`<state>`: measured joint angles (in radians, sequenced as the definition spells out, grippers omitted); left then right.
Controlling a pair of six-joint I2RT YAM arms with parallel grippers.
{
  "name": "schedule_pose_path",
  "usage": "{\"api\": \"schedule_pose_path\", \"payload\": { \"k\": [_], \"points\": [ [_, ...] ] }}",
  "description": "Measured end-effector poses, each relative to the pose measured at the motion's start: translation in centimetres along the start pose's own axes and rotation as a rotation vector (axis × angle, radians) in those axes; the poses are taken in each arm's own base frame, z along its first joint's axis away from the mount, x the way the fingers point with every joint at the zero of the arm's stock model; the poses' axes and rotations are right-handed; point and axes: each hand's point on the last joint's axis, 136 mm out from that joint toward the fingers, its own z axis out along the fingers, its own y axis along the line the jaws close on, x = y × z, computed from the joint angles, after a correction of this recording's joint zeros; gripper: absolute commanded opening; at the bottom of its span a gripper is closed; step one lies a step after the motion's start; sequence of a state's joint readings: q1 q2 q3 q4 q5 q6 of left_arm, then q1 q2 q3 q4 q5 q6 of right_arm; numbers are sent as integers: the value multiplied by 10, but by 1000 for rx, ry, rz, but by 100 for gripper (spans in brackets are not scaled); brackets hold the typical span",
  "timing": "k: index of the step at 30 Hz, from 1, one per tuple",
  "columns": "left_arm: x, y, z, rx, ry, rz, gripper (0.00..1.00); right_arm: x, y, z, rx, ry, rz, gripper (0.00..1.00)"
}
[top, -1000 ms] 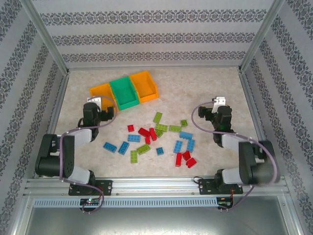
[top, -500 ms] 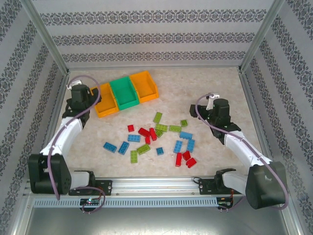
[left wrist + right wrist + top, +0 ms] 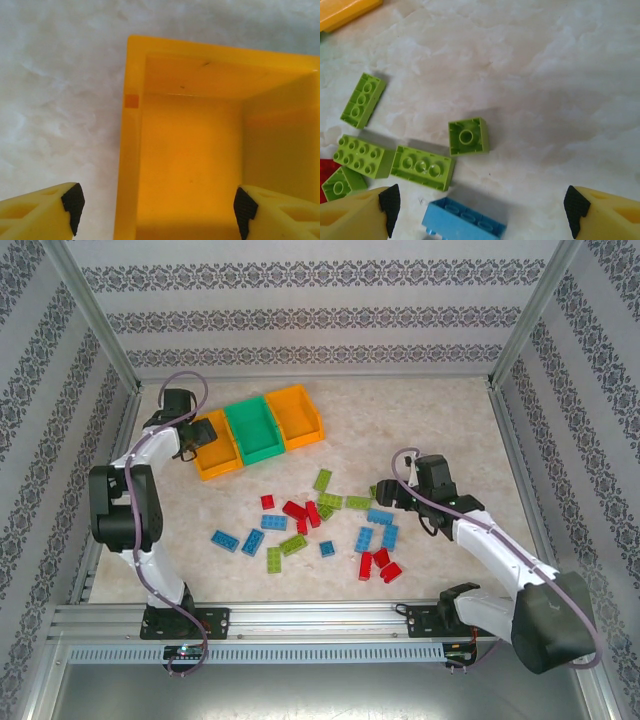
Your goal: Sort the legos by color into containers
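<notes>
1. Where they lie loose at frame centre, legos (image 3: 320,520) are small studded bricks: red, blue, lime.
2. Bins (image 3: 262,452) sit upper left: orange, green, orange.
3. Left gripper (image 3: 159,207) is spread wide and empty, straddling the rim of an orange bin (image 3: 129,150), seemingly bare inside.
4. Right gripper (image 3: 482,207) gapes, empty, over lime and blue legos.

The three bins (image 3: 256,432) stood side by side at the far left of the table (image 3: 430,420), with the bricks (image 3: 312,514) scattered before them, nearer the middle.

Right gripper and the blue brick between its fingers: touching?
Apart. Right wrist view shows table between the blue brick and each fingertip of the open right gripper.
</notes>
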<state>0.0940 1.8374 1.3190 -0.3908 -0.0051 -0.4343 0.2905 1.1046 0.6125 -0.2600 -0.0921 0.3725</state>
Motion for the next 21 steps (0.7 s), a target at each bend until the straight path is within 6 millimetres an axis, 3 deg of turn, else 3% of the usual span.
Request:
{"api": "schedule_pose_path", "payload": {
  "k": [7, 15, 21],
  "points": [
    [5, -3, 19, 13, 57, -16, 31, 4, -2, -17, 27, -12, 15, 88],
    [23, -8, 22, 39, 73, 21, 17, 17, -11, -17, 68, 31, 46, 88],
    [41, -44, 16, 87, 74, 97, 16, 25, -16, -16, 89, 63, 66, 88]
  ]
}}
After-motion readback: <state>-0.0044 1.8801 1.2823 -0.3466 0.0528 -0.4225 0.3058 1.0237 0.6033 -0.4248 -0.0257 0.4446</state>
